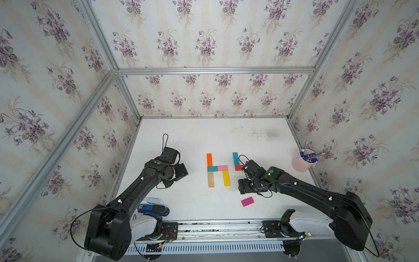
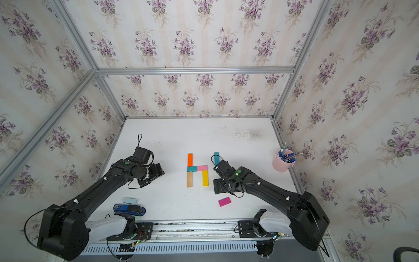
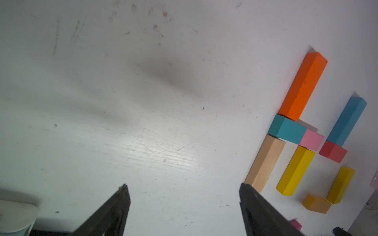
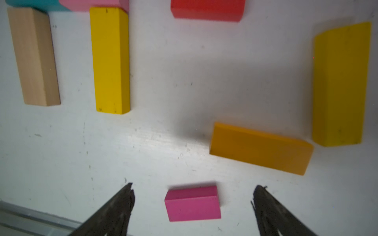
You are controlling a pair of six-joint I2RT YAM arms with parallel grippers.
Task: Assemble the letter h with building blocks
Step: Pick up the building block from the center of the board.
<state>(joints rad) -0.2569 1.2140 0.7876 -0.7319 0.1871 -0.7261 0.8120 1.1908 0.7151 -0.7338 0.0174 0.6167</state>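
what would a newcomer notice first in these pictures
The letter h, in five colours at the centre, grabs the eye first. A lone magenta block lies nearer the robot, framed between the fingers of the open right end effector in its wrist view. A pink cup of pens stands far right.

The natural wood block showed bare grain, the long orange block and magenta block wore matt paint, and the white table looked scuffed with a faint sheen.
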